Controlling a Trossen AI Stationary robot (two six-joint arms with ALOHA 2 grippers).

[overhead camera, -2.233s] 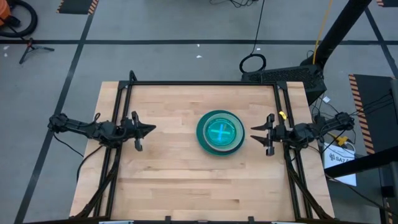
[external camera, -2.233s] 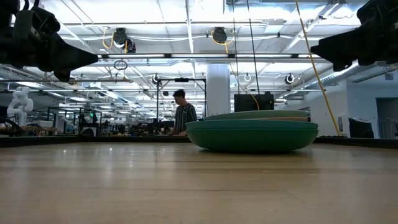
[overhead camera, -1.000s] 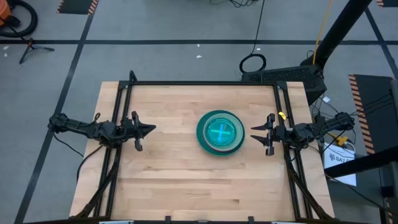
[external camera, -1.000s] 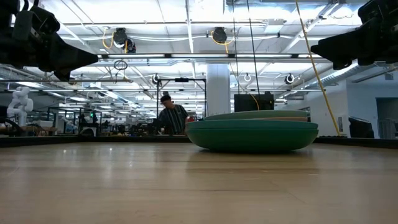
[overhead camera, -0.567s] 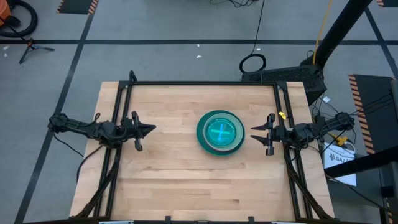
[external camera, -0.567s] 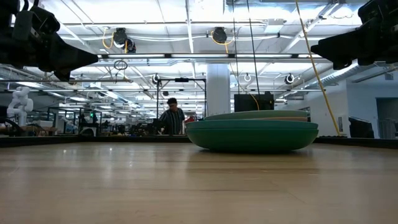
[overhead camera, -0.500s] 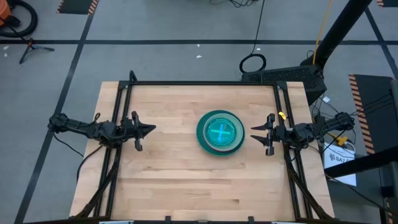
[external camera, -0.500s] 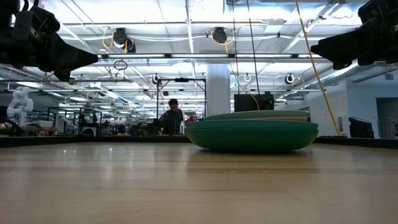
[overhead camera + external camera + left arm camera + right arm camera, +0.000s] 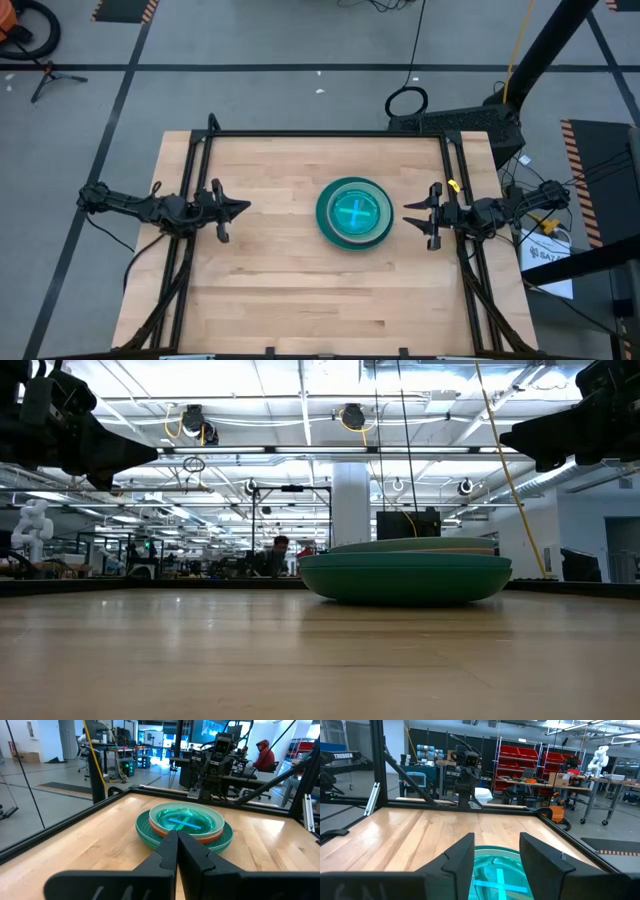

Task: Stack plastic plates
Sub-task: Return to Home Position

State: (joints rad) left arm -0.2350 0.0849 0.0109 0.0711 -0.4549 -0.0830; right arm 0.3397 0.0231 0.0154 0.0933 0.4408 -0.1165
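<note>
The plastic plates (image 9: 354, 212) sit in one nested stack right of the table's middle, the large teal plate (image 9: 145, 831) at the bottom resting on the wood. A red-orange rim (image 9: 160, 831) shows above it, and a translucent blue-green plate with a bright cross (image 9: 185, 822) lies on top. The plates below are partly hidden. My left gripper (image 9: 247, 208) hovers shut to the left of the stack, pointing at it (image 9: 176, 837). My right gripper (image 9: 406, 208) hovers open just right of the stack (image 9: 497, 845). In the low view both grippers hang above table level (image 9: 150, 455) (image 9: 505, 435).
A black frame rail (image 9: 320, 134) runs along the table's far edge and down both sides. Bare wood (image 9: 280, 290) spreads around the stack. A person (image 9: 278, 555) is at benches far behind the table.
Both arms and the stack have kept still. Only the person far behind the table has walked about and bent lower.
</note>
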